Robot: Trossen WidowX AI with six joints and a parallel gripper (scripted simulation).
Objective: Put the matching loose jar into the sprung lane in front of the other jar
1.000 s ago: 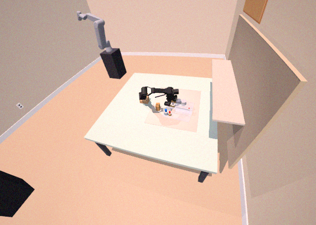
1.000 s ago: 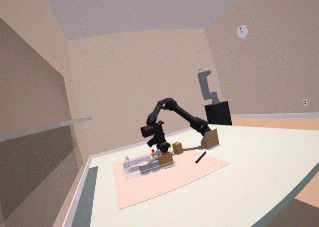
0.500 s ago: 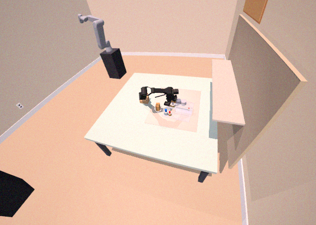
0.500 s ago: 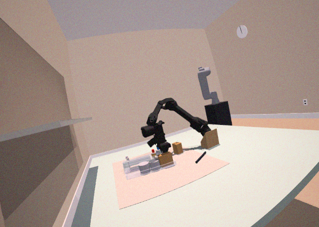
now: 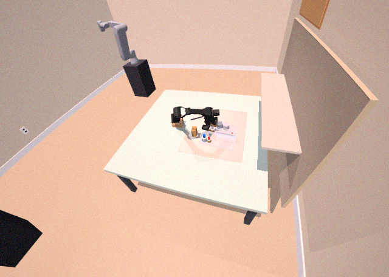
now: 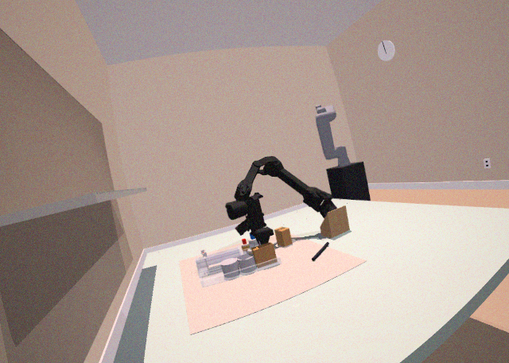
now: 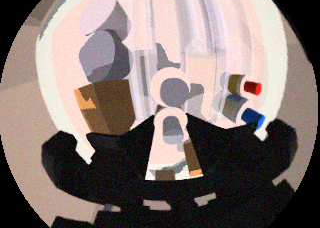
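The clear lane tray [image 5: 225,137] [image 6: 213,282] [image 7: 201,65] stands on the pink mat. One jar [image 7: 173,91] with a pale rim and grey top stands in its sprung lane. My gripper [image 6: 263,241] [image 7: 170,116] points down at the front of that lane, shut on a second jar [image 7: 172,132] of the same look. In the wrist view the two tops lie in line, close together; whether the jars touch is unclear. The held jar's base, the low front stop and the pusher plate's contact are hidden or too faint to tell.
A red-capped jar [image 5: 208,140] [image 7: 251,88] and a blue-capped jar [image 5: 204,138] [image 7: 252,118] stand on one side. Two grey cylinders [image 6: 231,268] [image 6: 246,264] and a brown box [image 6: 265,255] [image 7: 110,105] stand on the other. Another brown block [image 5: 194,131] [image 6: 283,236] and a black rod [image 6: 320,251] are nearby.
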